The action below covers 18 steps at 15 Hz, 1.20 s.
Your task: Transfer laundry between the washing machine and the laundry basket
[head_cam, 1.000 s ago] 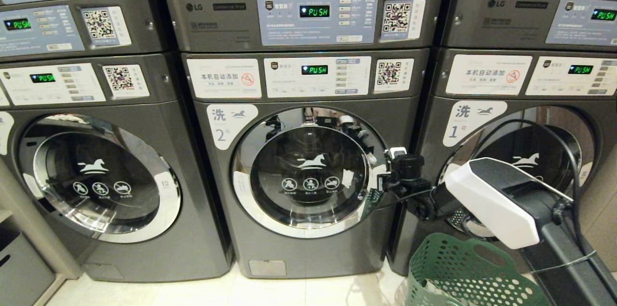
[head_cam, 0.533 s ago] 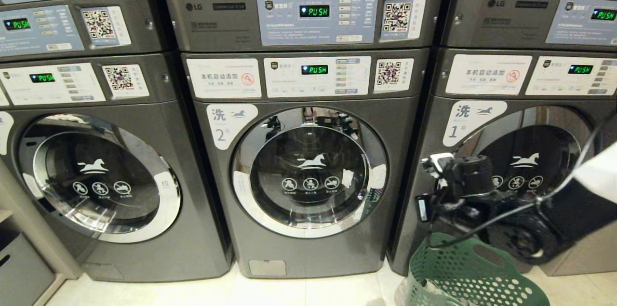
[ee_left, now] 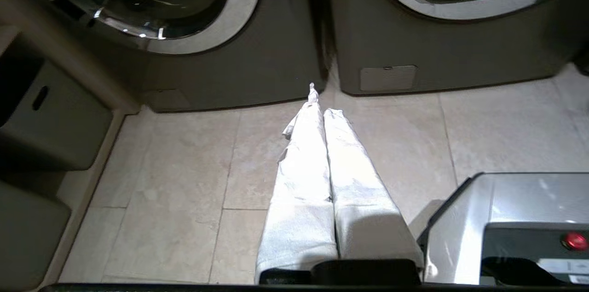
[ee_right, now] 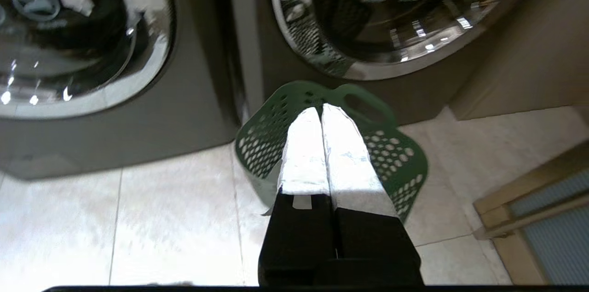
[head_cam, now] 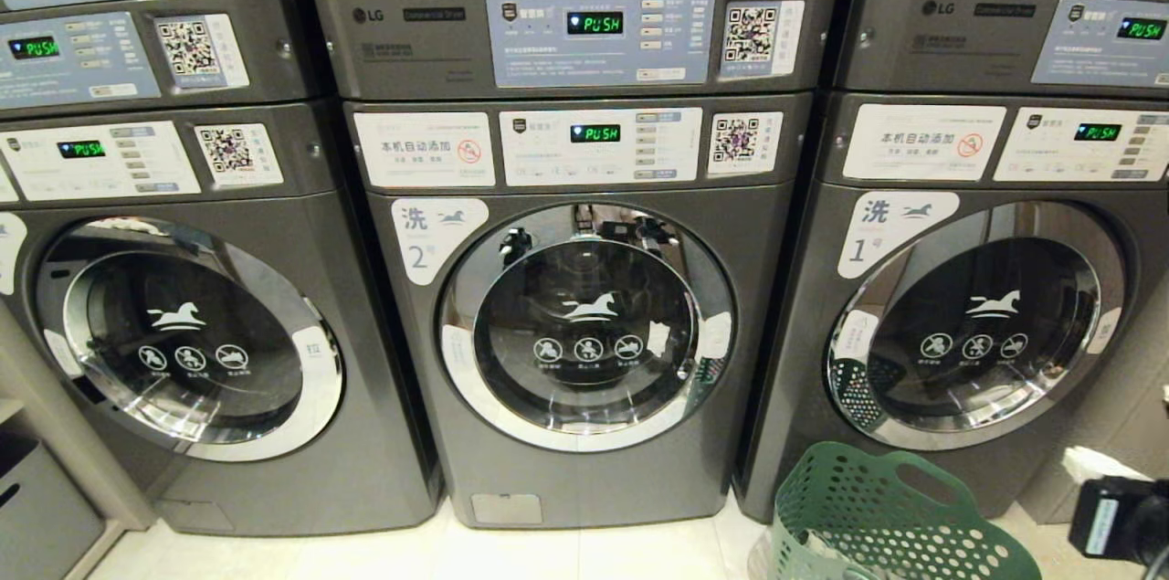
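Since the earlier head view, your right arm has swung away from the middle washing machine (head_cam: pixel 584 324) and out to the lower right edge, where only a dark part of it shows past the laundry basket (head_cam: pixel 890 516). The right gripper (ee_right: pixel 322 110) has its jaws pressed together, with nothing between them. Its tips point at the basket's far rim, with the basket lying just beyond and below them on the floor (ee_right: pixel 138 218). The basket stands in front of the right-hand washer (head_cam: pixel 973 333), beside the middle machine, whose door is shut. The left gripper (ee_left: pixel 317 99), jaws likewise clenched and empty, hangs over bare floor on the far side of the middle machine from the basket. Your right arm is judged much the nearer to the basket. The basket's long axis cannot be told.
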Tool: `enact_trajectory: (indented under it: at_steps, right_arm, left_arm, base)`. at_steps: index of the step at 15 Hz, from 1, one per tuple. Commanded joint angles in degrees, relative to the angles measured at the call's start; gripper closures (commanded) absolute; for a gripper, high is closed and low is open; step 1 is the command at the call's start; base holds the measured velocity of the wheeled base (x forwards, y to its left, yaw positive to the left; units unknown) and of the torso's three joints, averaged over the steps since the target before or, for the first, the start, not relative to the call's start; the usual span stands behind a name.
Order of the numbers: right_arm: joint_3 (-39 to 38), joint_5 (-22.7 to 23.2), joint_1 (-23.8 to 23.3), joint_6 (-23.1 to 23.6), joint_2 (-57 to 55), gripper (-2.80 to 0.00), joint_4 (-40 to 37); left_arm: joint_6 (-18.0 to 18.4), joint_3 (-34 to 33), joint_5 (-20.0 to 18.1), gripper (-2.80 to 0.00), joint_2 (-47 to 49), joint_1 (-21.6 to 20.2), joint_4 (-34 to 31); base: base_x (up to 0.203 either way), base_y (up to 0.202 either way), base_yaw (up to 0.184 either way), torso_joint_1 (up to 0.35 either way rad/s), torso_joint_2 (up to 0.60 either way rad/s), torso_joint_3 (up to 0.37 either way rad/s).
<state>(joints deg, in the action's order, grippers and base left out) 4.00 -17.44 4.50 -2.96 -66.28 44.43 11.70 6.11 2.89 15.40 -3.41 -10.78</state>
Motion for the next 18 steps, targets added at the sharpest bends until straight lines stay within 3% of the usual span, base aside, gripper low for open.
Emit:
enact_trajectory:
  at_steps: [1,3,5,6,8,10,12,13,16,18]
  right_arm:
    - [-2.72,-0.09,-2.34,0.9,12.22,0.0,-1.47]
    - [-3.39,1.31,-2.87,6.22,23.06,0.0,-10.23]
    - [-2.86,4.13,-3.11,11.43,37.17,0.0,-25.0]
    - [-1.53,6.65,-3.49,13.77,44.35,0.0,-35.52]
    - [0.34,13.41,-4.8,18.09,53.02,0.0,-49.59]
    - [1.17,20.78,-5.38,18.24,56.26,0.0,-53.78]
    - [0.41,20.98,-5.17,14.6,59.2,0.0,-54.15]
    - [0.25,20.8,-5.04,13.39,61.38,0.0,-54.35]
    - [-0.03,20.26,-4.79,12.08,66.35,0.0,-54.65]
    - [-1.09,19.26,-4.76,10.67,66.28,0.0,-51.64]
  left_arm:
    - [-0.02,-0.58,-2.2,0.0,0.07,-0.01,-0.13]
    - [-1.06,-0.96,-5.29,0.0,-0.02,0.07,-0.43]
    - [-3.35,-2.15,-4.93,0.0,-0.02,0.07,-0.14]
    - [-4.4,-2.07,-4.82,0.0,-0.02,0.07,-0.21]
    - [-4.67,-1.98,-5.43,0.0,0.47,0.38,-0.63]
    - [-4.67,-1.98,-5.56,0.0,0.9,3.66,-0.65]
    - [-4.6,-1.98,-5.35,0.0,0.92,9.67,-0.62]
    - [-4.44,-2.17,-4.82,0.0,0.87,10.71,-0.27]
    - [-8.59,-2.41,-2.99,0.0,0.86,10.59,1.0]
    - [-7.09,-2.33,-3.05,0.0,0.86,10.27,0.76]
  base:
    - [0.0,0.0,0.0,0.0,0.0,0.0]
    - [0.0,0.0,0.0,0.0,0.0,0.0]
    - [0.0,0.0,0.0,0.0,0.0,0.0]
    - [0.0,0.0,0.0,0.0,0.0,0.0]
    - [0.0,0.0,0.0,0.0,0.0,0.0]
    - [0.0,0.0,0.0,0.0,0.0,0.0]
    - [0.0,0.0,0.0,0.0,0.0,0.0]
    - [0.0,0.0,0.0,0.0,0.0,0.0]
    - [0.0,0.0,0.0,0.0,0.0,0.0]
    - [0.0,0.0,0.0,0.0,0.0,0.0]
